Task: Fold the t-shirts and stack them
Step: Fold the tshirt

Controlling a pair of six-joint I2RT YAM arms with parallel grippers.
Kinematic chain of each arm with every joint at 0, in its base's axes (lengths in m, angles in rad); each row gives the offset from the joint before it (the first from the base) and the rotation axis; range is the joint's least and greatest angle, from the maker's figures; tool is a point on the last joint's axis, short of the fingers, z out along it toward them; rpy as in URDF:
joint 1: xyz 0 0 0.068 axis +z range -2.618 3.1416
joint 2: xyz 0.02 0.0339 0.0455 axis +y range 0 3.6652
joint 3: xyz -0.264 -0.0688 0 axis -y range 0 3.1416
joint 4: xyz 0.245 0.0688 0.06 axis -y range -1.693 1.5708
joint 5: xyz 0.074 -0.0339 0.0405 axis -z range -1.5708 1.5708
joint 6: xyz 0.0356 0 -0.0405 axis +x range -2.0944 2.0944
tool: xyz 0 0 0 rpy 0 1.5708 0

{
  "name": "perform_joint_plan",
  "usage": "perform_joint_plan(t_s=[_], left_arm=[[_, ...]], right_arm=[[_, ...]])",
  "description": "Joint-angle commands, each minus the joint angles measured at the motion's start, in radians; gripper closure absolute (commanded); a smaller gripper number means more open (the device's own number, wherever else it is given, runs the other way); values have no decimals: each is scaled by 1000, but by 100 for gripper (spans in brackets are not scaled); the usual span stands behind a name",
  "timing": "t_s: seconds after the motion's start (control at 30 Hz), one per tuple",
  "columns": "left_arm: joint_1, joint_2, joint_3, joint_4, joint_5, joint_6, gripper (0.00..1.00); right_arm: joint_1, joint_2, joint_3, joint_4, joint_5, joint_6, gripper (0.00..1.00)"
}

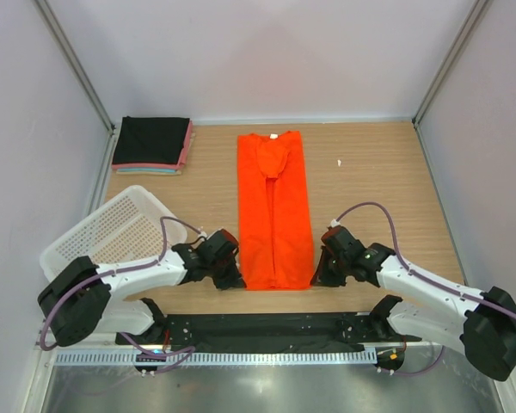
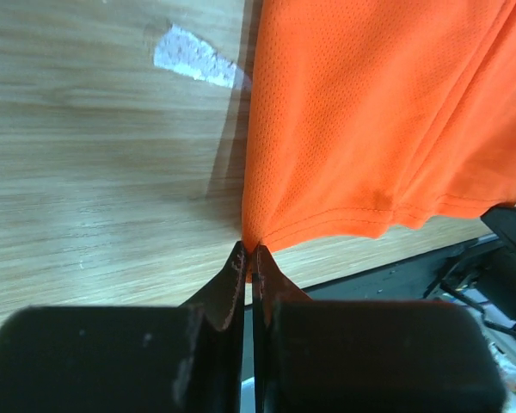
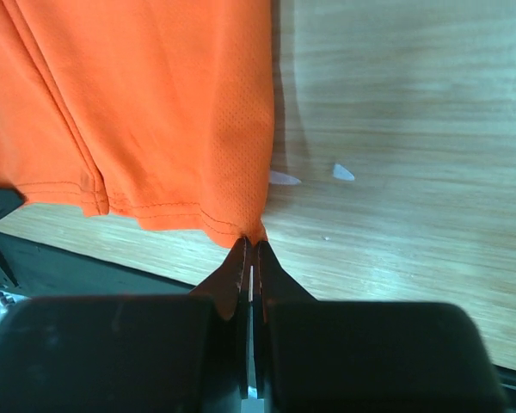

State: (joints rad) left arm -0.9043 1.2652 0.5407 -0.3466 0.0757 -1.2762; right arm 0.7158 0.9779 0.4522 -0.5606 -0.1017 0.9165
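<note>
- T-shirts, part done: one orange-red t-shirt [image 1: 275,215] lies flat on the table [image 1: 370,172] just right of the white mesh basket [image 1: 120,225]. It is already narrowed to a long strip, with the collar at the far end and the hem toward me.
- By my reading, the lengthwise folds are made; the crosswise fold and the move onto the pile are left.
- Far left, the basket sits tilted at the table's edge, and I can see no cloth in it.
- Just beyond the basket is the folded stack [image 1: 151,144]: a black shirt on top, with pink and teal edges showing beneath. I count that part as finished.
- Immediately right of the basket, my left gripper [image 2: 249,258] has its fingers pressed together on the hem's left corner. The wrist view shows orange cloth pinched at the fingertips.
- Well right of the basket, past the strip, my right gripper [image 3: 250,251] is likewise closed tight on the hem's right corner, with the stitched edge caught between the tips.
- With both near corners clamped, I judge the next move to be lifting the hem and carrying it toward the collar. The thin mesh fabric could slip or sag in the middle.
</note>
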Motion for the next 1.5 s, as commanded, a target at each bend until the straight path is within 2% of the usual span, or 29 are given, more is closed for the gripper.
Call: perform_joint_plan(t_s=[0.0, 0.3, 0.83, 1.07, 1.27, 1.47], left_arm=[[44, 3, 51, 6, 30, 24, 100], [175, 69, 174, -51, 70, 116, 100], [358, 261, 479, -149, 122, 262, 100], [441, 344, 577, -115, 177, 304, 100], [484, 431, 722, -101, 167, 354, 100], [533, 554, 850, -101, 196, 388, 100]], right_arm=[[-3, 41, 88, -12, 59, -45, 99], [-35, 197, 256, -18, 69, -149, 99], [-236, 432, 525, -22, -10, -329, 99], [-276, 553, 669, -7, -21, -380, 99], [-311, 662, 816, -7, 29, -421, 99], [-343, 772, 940, -13, 17, -442, 99]])
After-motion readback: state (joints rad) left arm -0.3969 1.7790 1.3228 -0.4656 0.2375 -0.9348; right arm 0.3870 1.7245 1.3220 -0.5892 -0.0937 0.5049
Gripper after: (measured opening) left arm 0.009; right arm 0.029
